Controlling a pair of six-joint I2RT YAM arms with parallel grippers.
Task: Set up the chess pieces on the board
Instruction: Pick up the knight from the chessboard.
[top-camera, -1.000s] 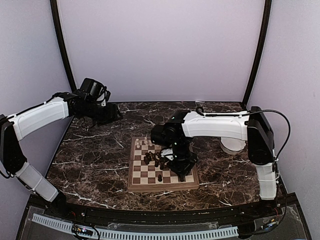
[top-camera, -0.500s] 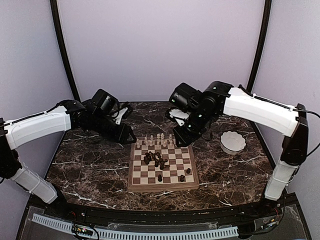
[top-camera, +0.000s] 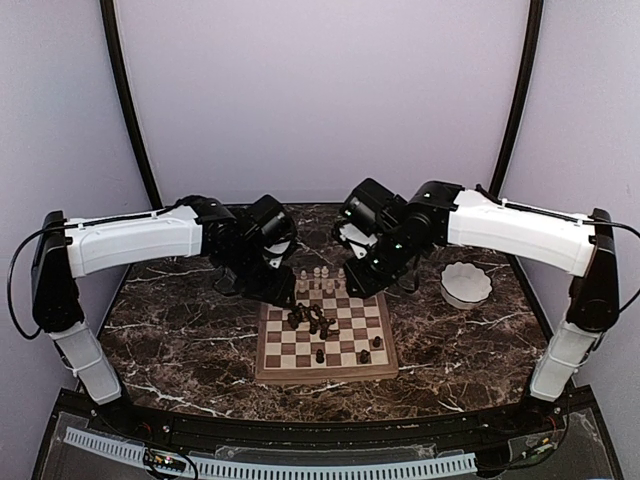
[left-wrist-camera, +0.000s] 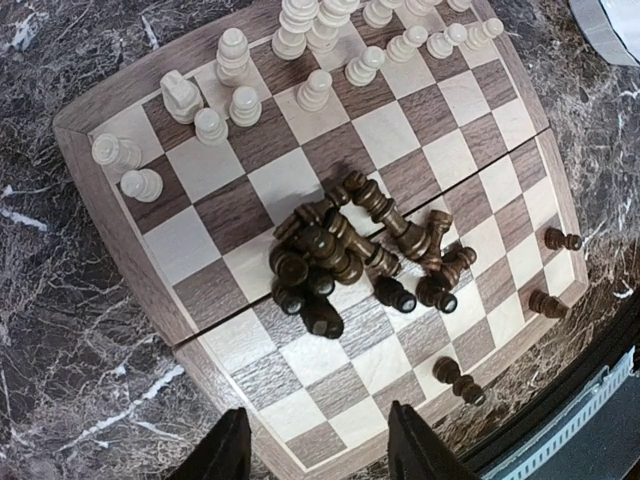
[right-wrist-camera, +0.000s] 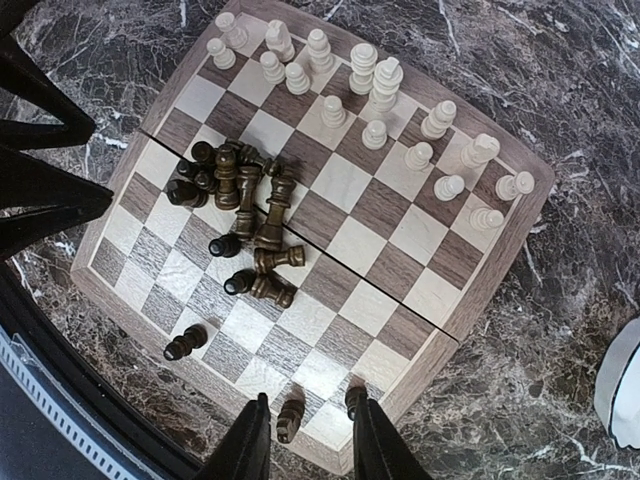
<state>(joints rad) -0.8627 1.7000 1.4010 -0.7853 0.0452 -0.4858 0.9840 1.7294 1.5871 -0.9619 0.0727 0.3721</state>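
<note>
The board (top-camera: 272, 372) lies mid-table; it also shows in the left wrist view (left-wrist-camera: 110, 115) and the right wrist view (right-wrist-camera: 525, 205). Cream pieces (top-camera: 316, 279) stand in rough rows along its far edge (left-wrist-camera: 300, 40) (right-wrist-camera: 375, 90). A pile of dark brown pieces (top-camera: 312, 319) lies toppled mid-board (left-wrist-camera: 350, 240) (right-wrist-camera: 245, 200). Three dark pieces (top-camera: 364, 356) stand apart near the front edge. My left gripper (top-camera: 280, 290) (left-wrist-camera: 320, 455) hovers open and empty above the board's far left corner. My right gripper (top-camera: 360, 280) (right-wrist-camera: 310, 445) hovers open and empty above the far right part.
A white scalloped bowl (top-camera: 467, 284) stands on the dark marble table (top-camera: 180, 340) right of the board; its rim shows in the right wrist view (right-wrist-camera: 622, 385). Both arms reach in over the board's far side. Black frame poles stand at the back corners.
My left arm has swung right from the back left corner to above the board's far left corner. My right arm has risen off the board over the last second.
</note>
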